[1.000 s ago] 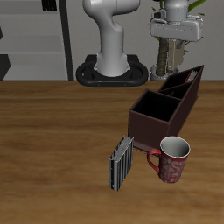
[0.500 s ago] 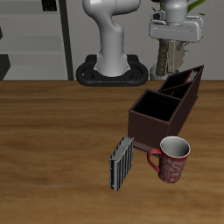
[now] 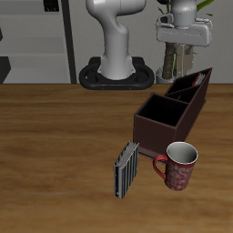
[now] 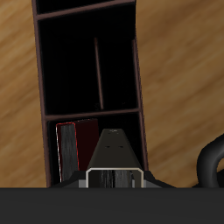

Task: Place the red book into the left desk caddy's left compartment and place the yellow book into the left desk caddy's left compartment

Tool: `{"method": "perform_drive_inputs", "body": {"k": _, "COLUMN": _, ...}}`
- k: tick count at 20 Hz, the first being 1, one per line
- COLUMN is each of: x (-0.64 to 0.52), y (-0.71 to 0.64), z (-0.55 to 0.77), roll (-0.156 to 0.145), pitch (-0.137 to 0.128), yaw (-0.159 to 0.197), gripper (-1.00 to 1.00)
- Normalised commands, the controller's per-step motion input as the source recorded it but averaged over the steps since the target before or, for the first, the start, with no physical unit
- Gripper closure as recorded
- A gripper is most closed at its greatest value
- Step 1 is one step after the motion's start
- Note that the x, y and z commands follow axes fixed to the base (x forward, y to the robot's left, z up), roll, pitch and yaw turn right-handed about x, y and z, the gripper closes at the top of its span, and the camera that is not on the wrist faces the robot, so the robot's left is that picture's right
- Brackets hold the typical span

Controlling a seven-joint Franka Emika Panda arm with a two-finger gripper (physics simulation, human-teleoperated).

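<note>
The left desk caddy (image 3: 162,133), a dark brown open-top box with dividers (image 4: 140,87), stands beside the mug. The red book (image 3: 186,90) stands upright in the caddy's end section farthest back, and the wrist view shows it (image 4: 73,147) against that section's wall. The yellow book (image 3: 125,169), grey and striped, stands on its edge on the table in front of the caddy, free of the gripper. My gripper (image 3: 183,71) hangs above the caddy's back end, over the red book's section. Its fingers (image 4: 114,150) look shut together with nothing between them.
A red patterned mug (image 3: 180,166) stands next to the caddy's front end, close to the yellow book. The robot's base (image 3: 116,75) is at the back. A dark curved object (image 4: 213,164) shows at the edge of the wrist view.
</note>
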Motion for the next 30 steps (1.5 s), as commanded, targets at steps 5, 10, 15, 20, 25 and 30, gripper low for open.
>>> {"method": "perform_drive_inputs", "body": {"k": 5, "x": 0.2, "y": 0.08, "z": -0.16, "roll": -0.003, "pitch": 0.044, "yaw": -0.001, "gripper": 1.0}}
{"method": "perform_drive_inputs", "body": {"k": 10, "x": 0.17, "y": 0.06, "z": -0.14, "roll": -0.007, "pitch": 0.044, "yaw": 0.005, "gripper": 1.0}}
{"method": "perform_drive_inputs", "body": {"k": 15, "x": 0.07, "y": 0.07, "z": -0.23, "roll": 0.014, "pitch": 0.042, "yaw": 0.017, "gripper": 1.0}}
{"method": "perform_drive_inputs", "body": {"k": 20, "x": 0.03, "y": 0.04, "z": -0.15, "roll": 0.039, "pitch": 0.065, "yaw": 0.012, "gripper": -1.0}}
{"method": "perform_drive_inputs", "body": {"k": 25, "x": 0.0, "y": 0.01, "z": -0.04, "roll": 0.022, "pitch": 0.034, "yaw": 0.001, "gripper": -1.0}}
{"method": "perform_drive_inputs", "body": {"k": 30, "x": 0.04, "y": -0.07, "z": 0.01, "roll": -0.006, "pitch": 0.011, "yaw": -0.011, "gripper": -1.0}}
